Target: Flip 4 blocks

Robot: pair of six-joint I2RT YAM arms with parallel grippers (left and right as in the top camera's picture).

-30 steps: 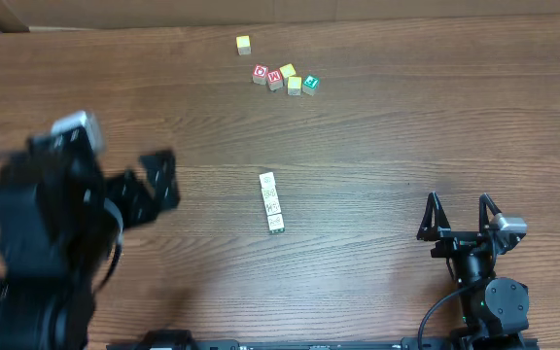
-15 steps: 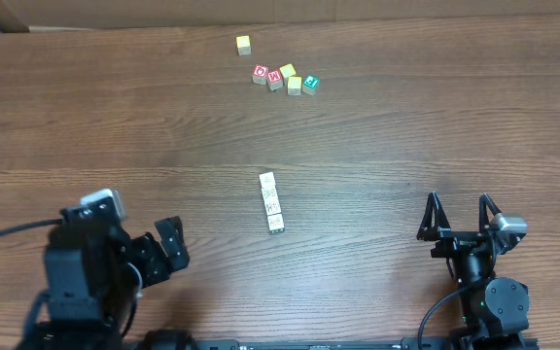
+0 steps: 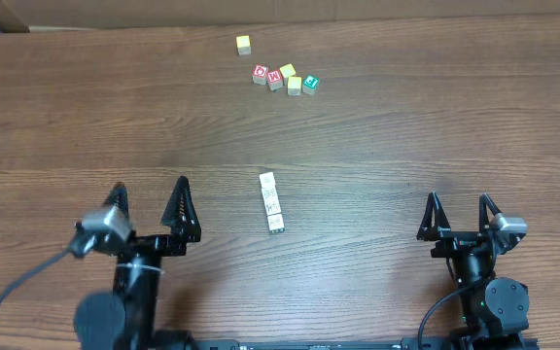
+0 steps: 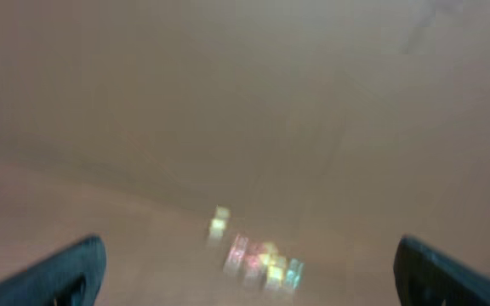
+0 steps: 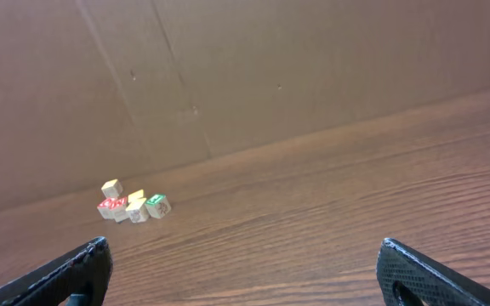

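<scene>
Blocks (image 3: 271,202) lie in a row, their printed marks unreadable.

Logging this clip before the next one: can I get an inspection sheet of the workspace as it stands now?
Surface: brown wood-grain table.
Job's things: four pale blocks in one row, end to end, near the middle, between the two arms.
Clutter: lone yellow cube and a cluster of coloured cubes towards the far edge.
Claws: left claw open, empty; right claw open, empty; both at the near side, apart from the blocks.
Cables: left cable trailing off the left arm; right cable looping by the right arm's base.
Surroundings: cardboard wall behind the table.
</scene>
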